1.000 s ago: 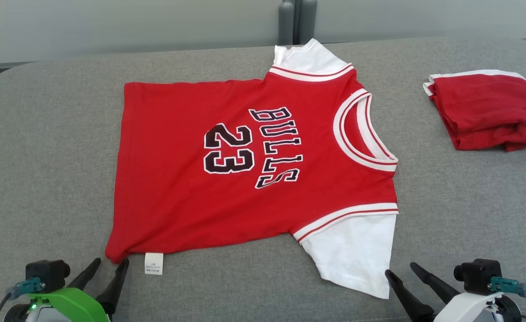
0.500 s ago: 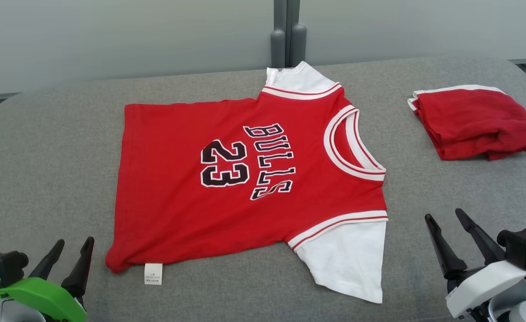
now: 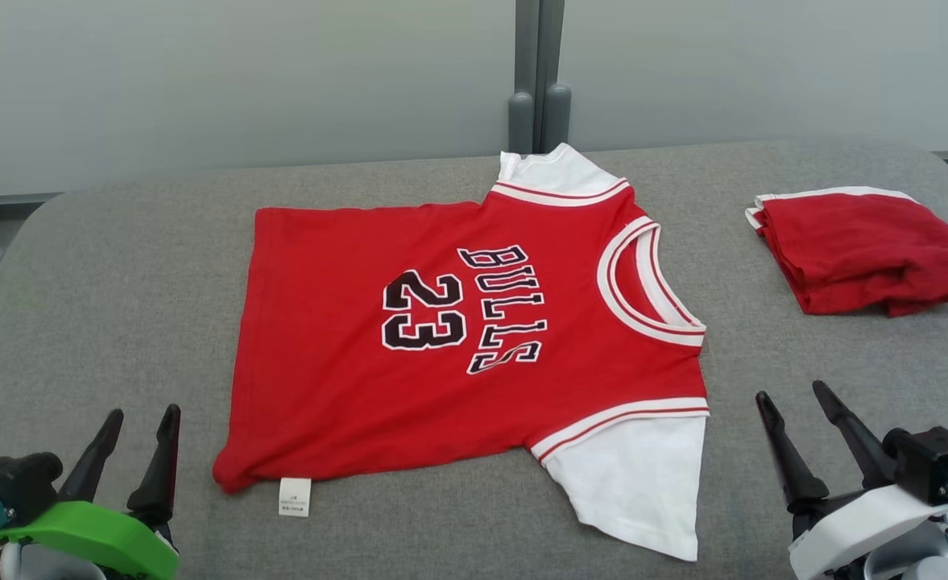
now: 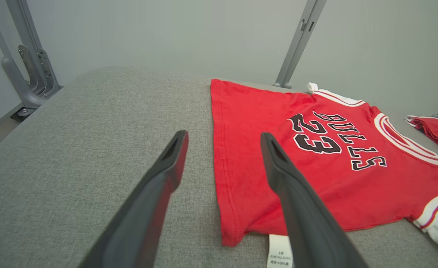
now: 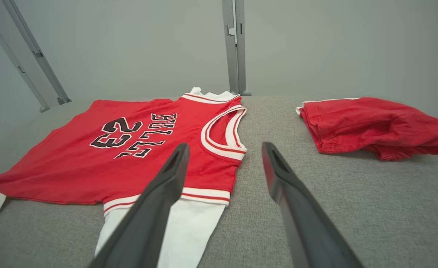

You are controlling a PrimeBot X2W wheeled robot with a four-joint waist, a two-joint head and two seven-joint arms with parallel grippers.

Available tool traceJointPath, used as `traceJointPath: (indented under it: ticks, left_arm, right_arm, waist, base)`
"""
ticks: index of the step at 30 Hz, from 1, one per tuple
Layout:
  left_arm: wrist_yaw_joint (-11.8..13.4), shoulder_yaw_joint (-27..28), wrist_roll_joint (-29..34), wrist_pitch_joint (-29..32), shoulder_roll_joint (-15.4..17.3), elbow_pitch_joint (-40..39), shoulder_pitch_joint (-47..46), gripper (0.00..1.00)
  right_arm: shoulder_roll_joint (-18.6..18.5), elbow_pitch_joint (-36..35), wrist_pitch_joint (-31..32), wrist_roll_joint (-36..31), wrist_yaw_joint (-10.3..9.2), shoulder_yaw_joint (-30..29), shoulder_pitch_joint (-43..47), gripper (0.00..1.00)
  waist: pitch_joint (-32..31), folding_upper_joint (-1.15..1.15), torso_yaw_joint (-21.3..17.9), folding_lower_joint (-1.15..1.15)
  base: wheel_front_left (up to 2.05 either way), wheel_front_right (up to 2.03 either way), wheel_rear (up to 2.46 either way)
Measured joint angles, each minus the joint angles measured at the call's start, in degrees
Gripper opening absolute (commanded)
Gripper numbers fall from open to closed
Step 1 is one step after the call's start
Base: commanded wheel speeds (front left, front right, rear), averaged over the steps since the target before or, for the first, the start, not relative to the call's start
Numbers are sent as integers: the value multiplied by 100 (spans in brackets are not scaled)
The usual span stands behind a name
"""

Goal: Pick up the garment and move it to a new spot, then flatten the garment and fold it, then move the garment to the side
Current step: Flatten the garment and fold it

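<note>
We see the jersey (image 3: 320, 387) as soft matt red cloth with white cloth sleeves. Under it, the table (image 3: 119, 306) wears coarse grey woven fabric. Right of the jersey, a folded garment (image 3: 868, 250) is similar matt red cloth. Near the jersey, the left gripper (image 3: 143, 411) and right gripper (image 3: 790, 391) have matt dark plastic fingers (image 4: 159, 193). Behind it stands a smooth grey metal post (image 3: 540, 72).

Care label (image 3: 295, 496) at the jersey (image 3: 457, 322) hem: print too small to read in the head view, and cut by the bottom edge in the left wrist view.

Folded red garment (image 3: 868, 254): right end cut off by the head view's edge.

Left gripper (image 3: 143, 411) and right gripper (image 3: 788, 390): bodies cut off at the bottom edge.

Near white sleeve (image 5: 189, 223): partly hidden behind the right gripper in the right wrist view.
</note>
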Motion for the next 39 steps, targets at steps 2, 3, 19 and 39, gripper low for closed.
traceJointPath:
  ticks: [2,3,19,39]
  left_arm:
    - [51,120,100,0,-90,-136,170,100]
    - [87,162,138,0,-127,-199,255,100]
    - [83,413,731,0,-525,-670,812,100]
    - [-82,481,1021,0,-783,-588,1045,100]
  right_arm:
    - [82,0,-2,-33,0,14,72,100]
    - [121,1,-20,-53,0,12,94,100]
    - [501,229,-36,-350,-20,-221,-100,100]
    - [732,664,-42,-556,130,-111,-85,100]
  waist:
    - [-27,0,12,0]
    - [-34,0,17,0]
    - [-7,0,-53,0]
    - [36,0,-56,0]
  base:
    - [0,0,0]
    - [0,0,0]
    - [0,0,0]
    - [0,0,0]
